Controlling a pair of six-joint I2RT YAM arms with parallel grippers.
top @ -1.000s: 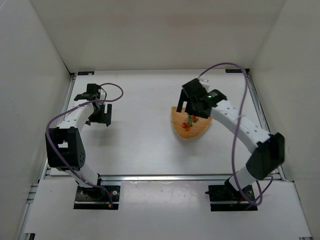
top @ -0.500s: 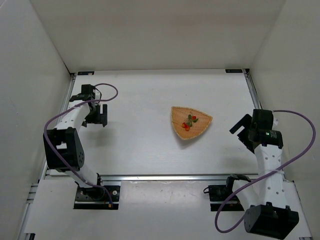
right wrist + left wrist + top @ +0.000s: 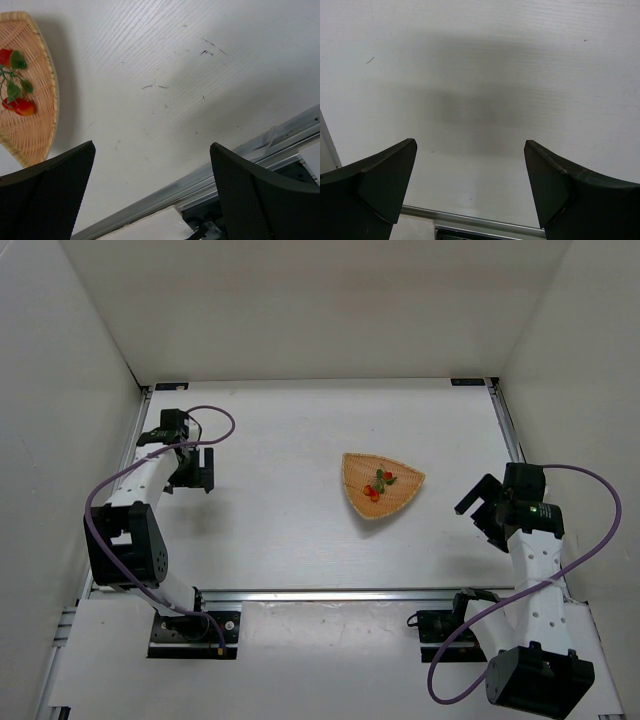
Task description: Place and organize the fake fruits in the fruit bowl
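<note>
The woven tan fruit bowl sits right of the table's middle. Small red-orange fake fruits with green leaves lie inside it. In the right wrist view the bowl's rim shows at the far left, with the red fruits and leaves in it. My right gripper is open and empty, well to the right of the bowl, over bare table. My left gripper is open and empty at the far left of the table, far from the bowl. Its wrist view shows mostly white table between the fingers.
White walls enclose the table on three sides. A metal rail runs along the near edge and shows in the right wrist view. Purple cables loop off both arms.
A second ago my right gripper hovered over the bowl; it has pulled back to the right side of the table. In the last half second it shifted only slightly. The left arm barely moved.
</note>
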